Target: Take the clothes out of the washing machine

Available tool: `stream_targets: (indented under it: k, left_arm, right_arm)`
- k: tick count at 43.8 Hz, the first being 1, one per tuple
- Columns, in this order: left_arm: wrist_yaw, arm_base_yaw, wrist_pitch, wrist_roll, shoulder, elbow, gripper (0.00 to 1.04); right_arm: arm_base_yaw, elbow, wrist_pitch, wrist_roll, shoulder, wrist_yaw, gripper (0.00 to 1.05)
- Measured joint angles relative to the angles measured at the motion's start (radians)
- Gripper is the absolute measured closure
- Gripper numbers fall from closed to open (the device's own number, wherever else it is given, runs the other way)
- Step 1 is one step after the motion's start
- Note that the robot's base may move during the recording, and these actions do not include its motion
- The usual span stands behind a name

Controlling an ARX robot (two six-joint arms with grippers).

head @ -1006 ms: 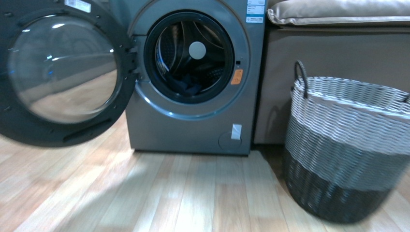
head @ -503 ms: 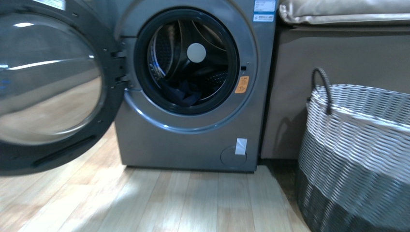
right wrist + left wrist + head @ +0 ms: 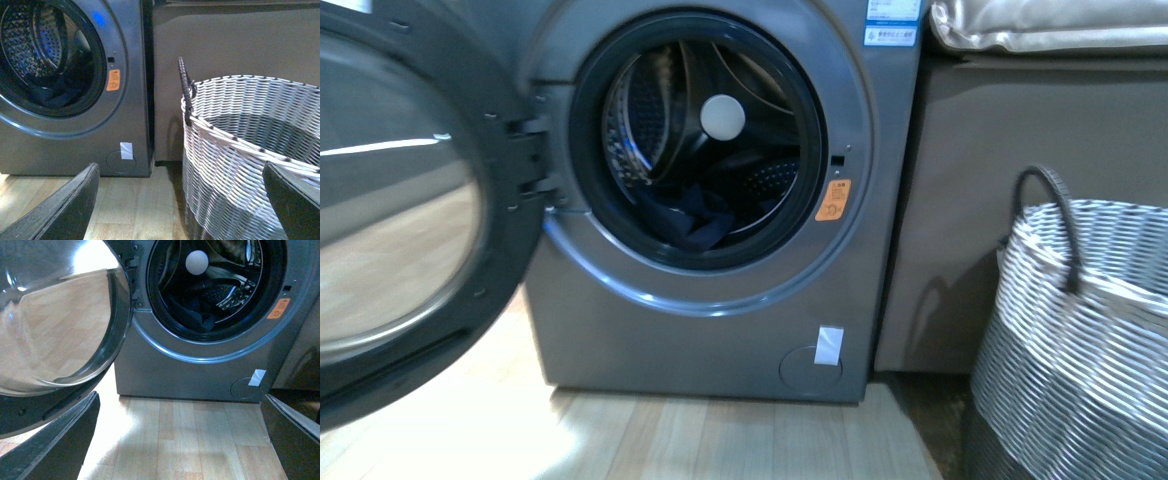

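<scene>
Low inside the washing machine [image 3: 700, 340], dark clothes [image 3: 690, 220] lie heaped; left gripper [image 3: 180, 395] and right gripper [image 3: 180, 165] both spread wide, holding nothing.

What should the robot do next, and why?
Probably reach the left gripper forward into the washer. Its door stands open, the dark clothes lie low inside, and that gripper is open and empty.

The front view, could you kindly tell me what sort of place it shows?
Probably a home laundry corner: a front-loading washing machine with its door open, dark clothes inside, and a woven basket beside it, on a wood-plank floor.
</scene>
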Motion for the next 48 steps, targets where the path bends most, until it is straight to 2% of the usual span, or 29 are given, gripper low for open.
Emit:
stream_targets:
  k: [44, 45, 48]
  left_arm:
    - [0.004, 0.0, 0.0, 0.0, 0.001, 0.0, 0.06]
    - [0.011, 0.003, 0.002, -0.003, 0.002, 0.0, 0.06]
    - [0.192, 0.063, 0.094, -0.081, 0.041, -0.001, 0.06]
  right_arm:
    - [0.0, 0.0, -0.001, 0.0, 0.0, 0.0, 0.07]
    - [0.0, 0.0, -0.001, 0.0, 0.0, 0.0, 0.07]
    - [0.0, 0.0, -0.001, 0.0, 0.0, 0.0, 0.07]
